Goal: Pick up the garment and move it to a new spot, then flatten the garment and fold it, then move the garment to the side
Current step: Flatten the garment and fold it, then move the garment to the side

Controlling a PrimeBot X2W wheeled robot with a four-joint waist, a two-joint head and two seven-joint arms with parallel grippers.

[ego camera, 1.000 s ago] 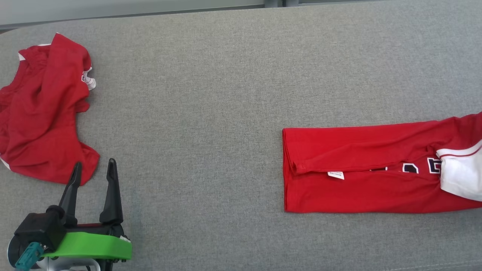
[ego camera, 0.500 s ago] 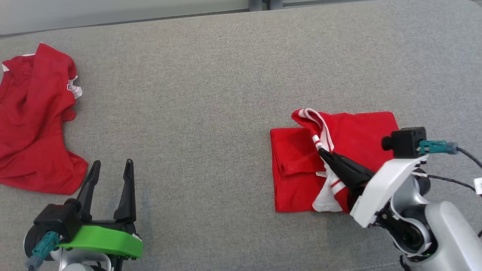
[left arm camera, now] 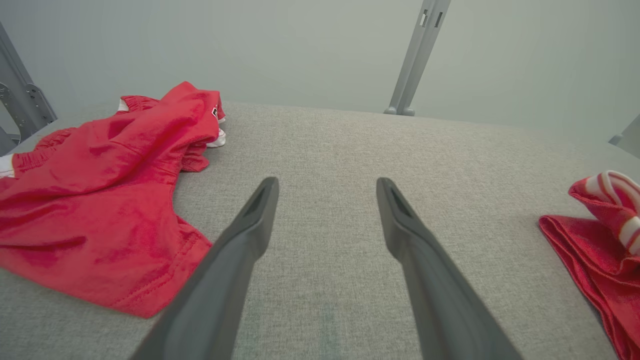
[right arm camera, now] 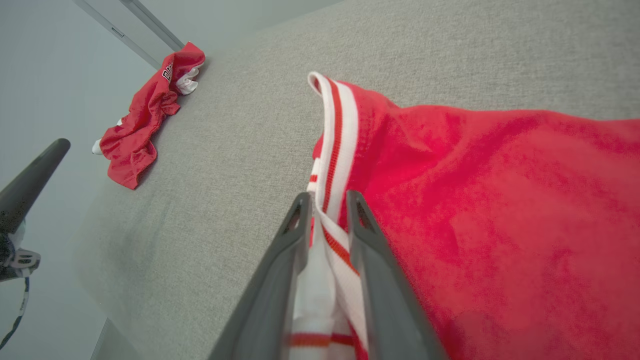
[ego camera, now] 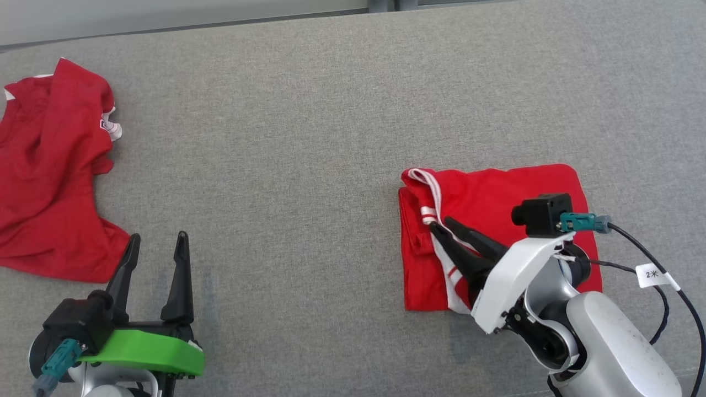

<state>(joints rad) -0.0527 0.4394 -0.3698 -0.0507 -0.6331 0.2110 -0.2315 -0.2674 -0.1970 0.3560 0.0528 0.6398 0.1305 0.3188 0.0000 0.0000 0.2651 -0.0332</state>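
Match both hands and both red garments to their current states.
1. left hand
2. right hand
3. folded red jersey
4. crumpled red garment

A. bunched up at the far left
B. open above the bare grey surface
C. neat rectangle on the right
D. fingers astride the white striped trim

Pairs: 1-B, 2-D, 3-C, 4-A

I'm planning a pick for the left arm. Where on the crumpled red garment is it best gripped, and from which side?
Probably the hem corner of the crumpled garment, nearest the open left gripper. It lies thin and flat, jutting toward it, while the rest is bunched. Come in low from the robot's side, one finger under the edge.
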